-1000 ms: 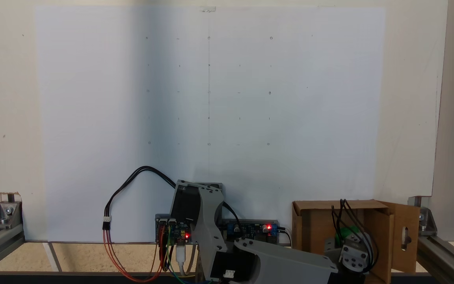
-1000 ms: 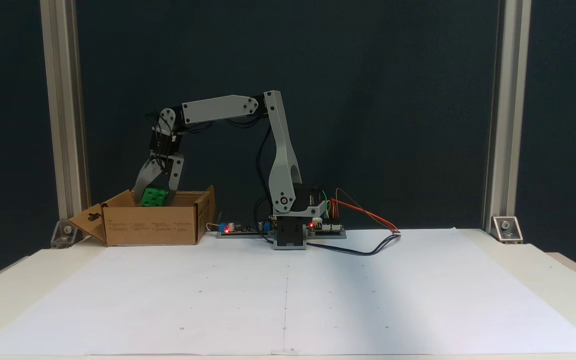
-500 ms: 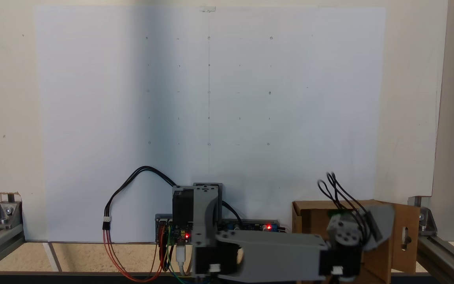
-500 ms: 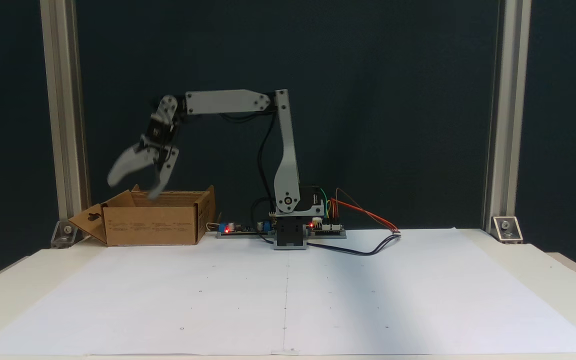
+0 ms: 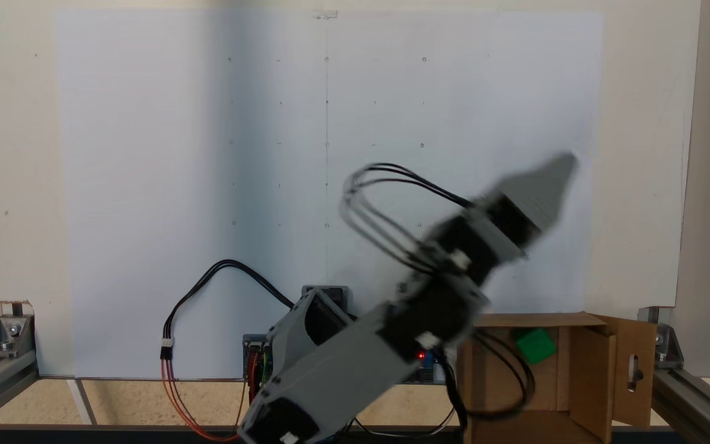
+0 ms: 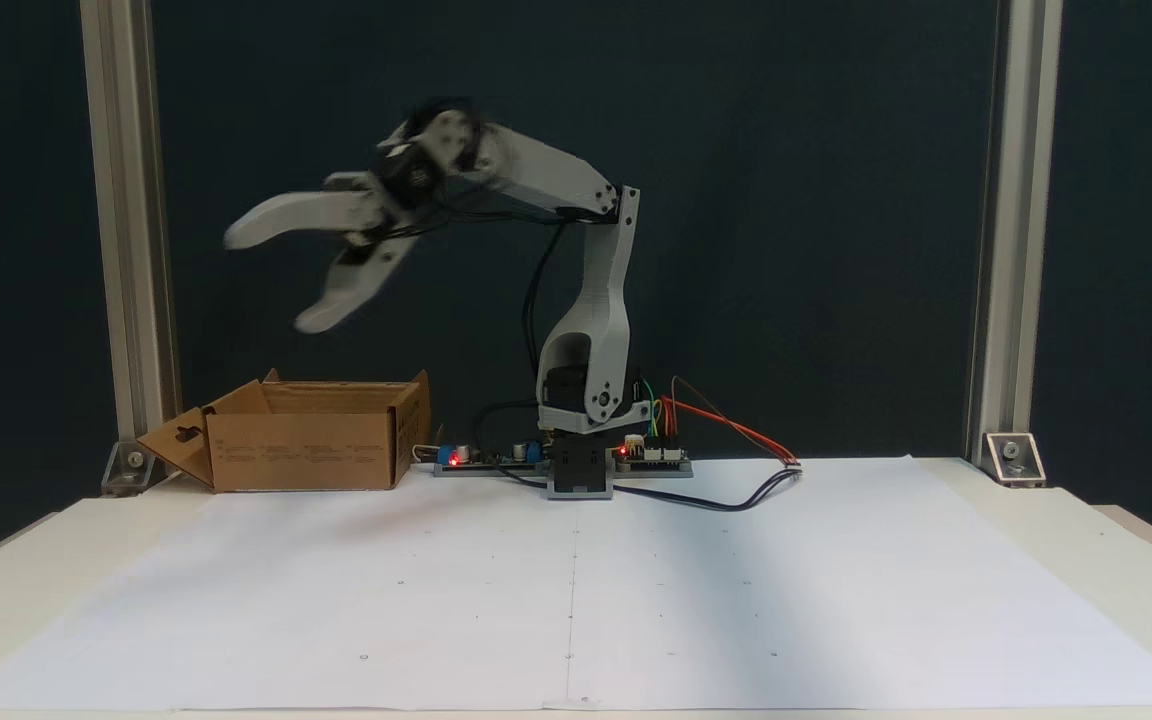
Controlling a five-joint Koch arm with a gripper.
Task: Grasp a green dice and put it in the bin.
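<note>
The green dice (image 5: 534,345) lies inside the bin (image 5: 577,382), a brown cardboard box with a keyhole-slotted side flap (image 5: 633,369). In a fixed view from the front the bin (image 6: 306,450) stands at the left and its walls hide the dice. My gripper (image 6: 271,275) is open and empty, blurred by motion, raised well above the bin and clear of it. In a fixed view from above the gripper (image 5: 555,179) points up and right over the paper, with one jaw covering the other there.
A white paper sheet (image 5: 207,154) with small marks covers the table. The arm's base (image 6: 581,465) stands with circuit boards (image 6: 476,458) and loose black, red and orange wires (image 6: 736,440). Aluminium frame posts (image 6: 126,230) rise at both sides.
The gripper opened over the bin and dropped the green dice into it. The arm then swung up and away, towards the paper.
</note>
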